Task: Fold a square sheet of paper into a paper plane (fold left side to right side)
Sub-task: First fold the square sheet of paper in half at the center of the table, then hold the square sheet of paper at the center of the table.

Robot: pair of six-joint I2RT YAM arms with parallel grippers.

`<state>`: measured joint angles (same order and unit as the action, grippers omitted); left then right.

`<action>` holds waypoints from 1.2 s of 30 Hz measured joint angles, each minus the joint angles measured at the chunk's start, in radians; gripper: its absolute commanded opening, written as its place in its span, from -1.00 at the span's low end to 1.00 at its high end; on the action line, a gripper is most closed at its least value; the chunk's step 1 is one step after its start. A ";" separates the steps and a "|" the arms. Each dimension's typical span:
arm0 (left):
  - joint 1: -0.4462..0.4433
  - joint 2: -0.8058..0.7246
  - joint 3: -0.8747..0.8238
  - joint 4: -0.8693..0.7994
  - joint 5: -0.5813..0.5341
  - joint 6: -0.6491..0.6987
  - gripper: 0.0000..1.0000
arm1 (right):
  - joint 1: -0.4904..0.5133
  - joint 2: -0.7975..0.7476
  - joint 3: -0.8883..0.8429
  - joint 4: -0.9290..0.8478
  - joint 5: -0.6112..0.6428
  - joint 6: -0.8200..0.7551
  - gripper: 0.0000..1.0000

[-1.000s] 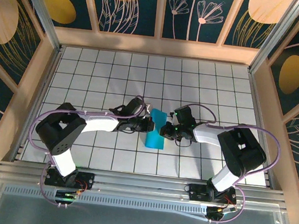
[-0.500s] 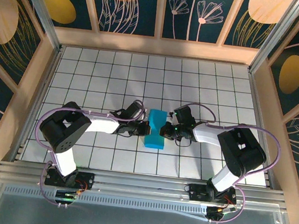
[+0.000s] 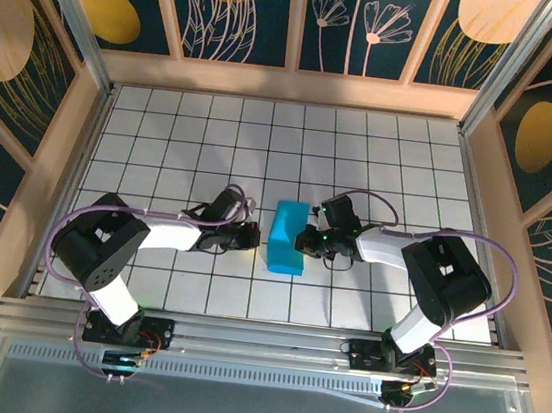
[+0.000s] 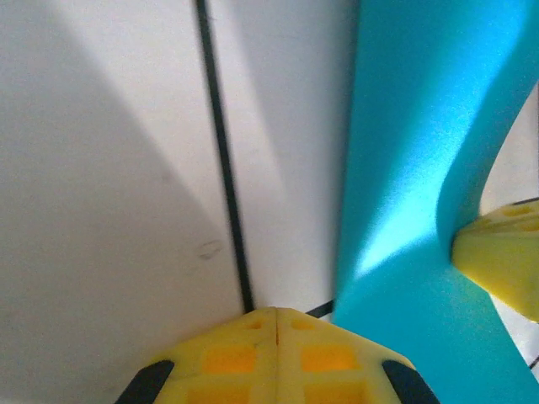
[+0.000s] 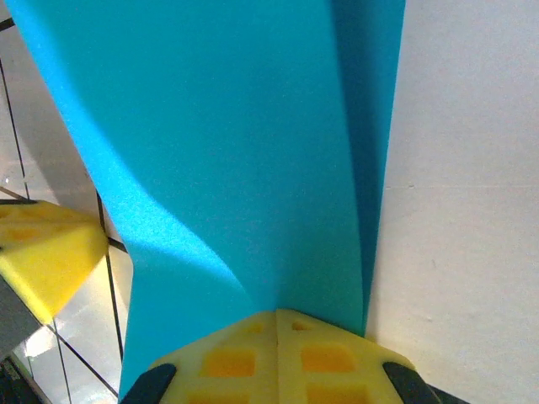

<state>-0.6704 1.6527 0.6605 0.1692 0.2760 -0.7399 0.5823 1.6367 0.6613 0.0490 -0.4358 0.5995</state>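
Observation:
The square sheet of paper (image 3: pixel 287 236) lies mid-table as a turquoise upright rectangle, folded in half. My left gripper (image 3: pixel 255 236) is shut and holds nothing, about half a tile left of the sheet. In the left wrist view its tips (image 4: pixel 276 313) rest on bare tile, with the paper (image 4: pixel 413 168) to the right. My right gripper (image 3: pixel 303 240) is shut with its tips on the sheet's right edge. In the right wrist view the paper (image 5: pixel 236 126) runs under those tips (image 5: pixel 276 316) and bulges slightly. No paper plane shape shows.
The white tiled table (image 3: pixel 363 157) has free room all round the paper. Wooden walls (image 3: pixel 291 85) close the back and both sides. A metal rail (image 3: pixel 258 350) runs along the near edge by the arm bases.
My left gripper has drawn back to the left, off the paper's left edge. The right gripper has stayed on the right edge, and the sheet has barely shifted.

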 measured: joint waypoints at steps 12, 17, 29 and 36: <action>-0.085 0.023 0.126 0.011 0.054 0.044 -1.00 | 0.001 -0.003 0.000 -0.003 0.002 0.000 -1.00; -0.101 0.106 0.148 0.018 0.054 0.045 -1.00 | 0.003 -0.004 0.000 -0.004 0.008 0.000 -1.00; -0.100 0.140 0.139 0.018 0.045 0.044 -1.00 | 0.005 -0.005 0.003 -0.006 0.010 0.000 -1.00; -0.100 0.140 0.137 0.023 0.046 0.043 -1.00 | 0.005 -0.005 0.019 -0.027 0.004 0.001 -1.00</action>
<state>-0.7708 1.7924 0.7975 0.1921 0.3218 -0.6968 0.5873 1.6314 0.6800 0.0219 -0.4320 0.6006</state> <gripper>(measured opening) 0.054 0.055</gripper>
